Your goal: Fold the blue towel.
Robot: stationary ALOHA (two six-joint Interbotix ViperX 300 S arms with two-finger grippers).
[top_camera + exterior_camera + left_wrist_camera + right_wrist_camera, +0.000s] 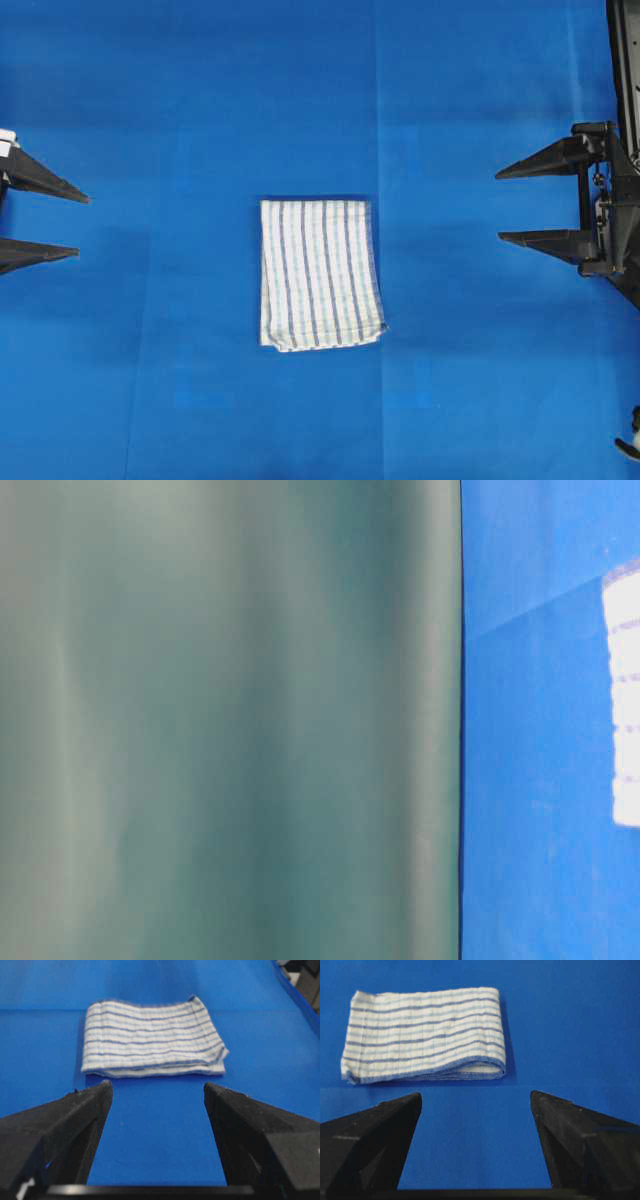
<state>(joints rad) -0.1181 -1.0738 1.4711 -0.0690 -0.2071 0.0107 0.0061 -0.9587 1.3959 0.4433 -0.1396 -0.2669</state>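
while both hands stand apart from the cloth, the white towel with blue stripes [320,274] lies flat on the surface [160,380], folded into a compact rectangle with layered edges visible along one side. no part of either hand touches it.

left hand [40,220]: seen at the left edge of the overhead view, fingers [45,180] spread wide, nothing between them. in the left wrist view the towel [152,1037] sits straight ahead of the left hand [157,1092], beyond the fingertips [102,1091], with a strip of bare surface [155,1135] between. the stacked folded edges face this hand.

right hand [515,205]: seen at the right edge of the overhead view, fingers [545,160] spread wide, nothing between them. in the right wrist view the towel [425,1035] lies ahead of the right hand [475,1102] and offset toward the left finger [395,1115] of that picture, clear of both tips. a rounded fold with a blue hem faces this hand.

in the overhead view the towel lies between the two hands, well apart from each, its stripes running along its longer side.

table-level view: mostly filled by a blurred grey-green panel [230,720]; a strip of blue surface [540,780] and one white edge of the towel [622,700] show at the right. neither hand can be made out there.
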